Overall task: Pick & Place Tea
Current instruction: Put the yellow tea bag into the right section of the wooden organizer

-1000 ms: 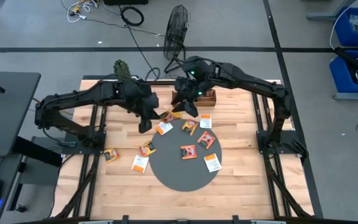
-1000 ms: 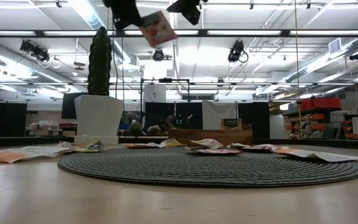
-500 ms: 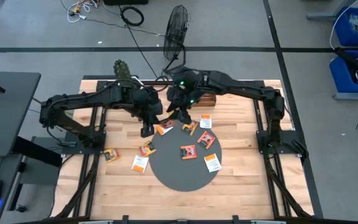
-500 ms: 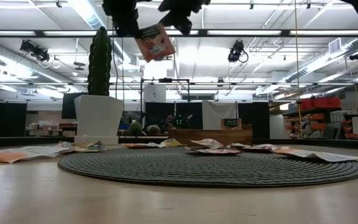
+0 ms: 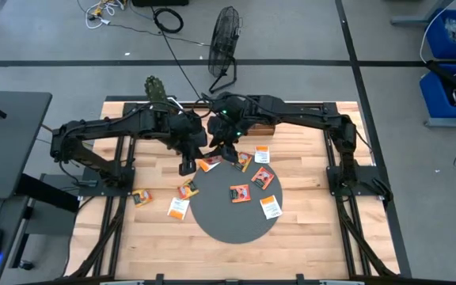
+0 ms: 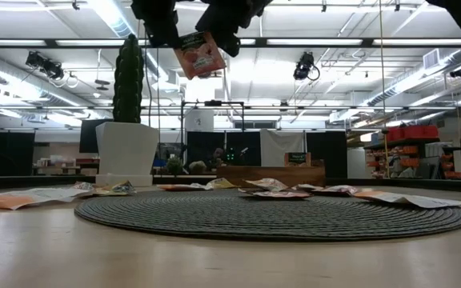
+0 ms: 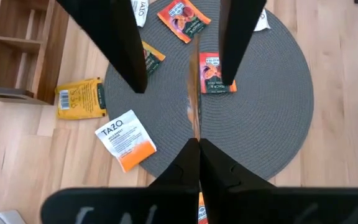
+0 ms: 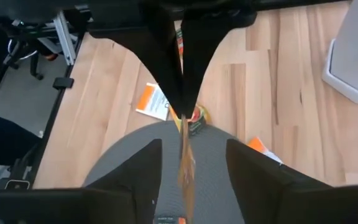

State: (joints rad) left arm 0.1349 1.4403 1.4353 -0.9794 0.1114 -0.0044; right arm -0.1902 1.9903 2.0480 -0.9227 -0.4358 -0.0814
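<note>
One red-orange tea sachet [image 6: 199, 54] hangs high above the table, between my two grippers. My left gripper [image 7: 194, 143] is shut on it. The sachet shows edge-on in the left wrist view [image 7: 194, 93] and in the right wrist view [image 8: 184, 158]. My right gripper [image 8: 191, 146] is open; its fingers [image 7: 123, 56] stand on either side of the sachet without touching it. Several other sachets lie flat on the round dark mat [image 5: 232, 218] and on the wood around it, among them a white-and-orange one [image 7: 127, 140] and a yellow one [image 7: 79, 99]. My left gripper pinches the sachet by its upper edge [image 6: 181, 38] between its two shut fingers, coming from above and pointing down. The sachet is lifted clear of the table and hangs below the fingers, slightly tilted.
The brown wooden tray [image 5: 264, 124] stands at the table's far edge behind my right arm. A potted cactus [image 5: 156, 87] stands at the far left corner. Three sachets [image 5: 179, 207] lie on the wood left of the mat. A fan [image 5: 224, 32] stands on the floor beyond the table.
My right gripper has moved from beside the tray toward the table's left and down, and now straddles the sachet held by my left gripper. The held sachet has come down a little and hangs straighter than before.
</note>
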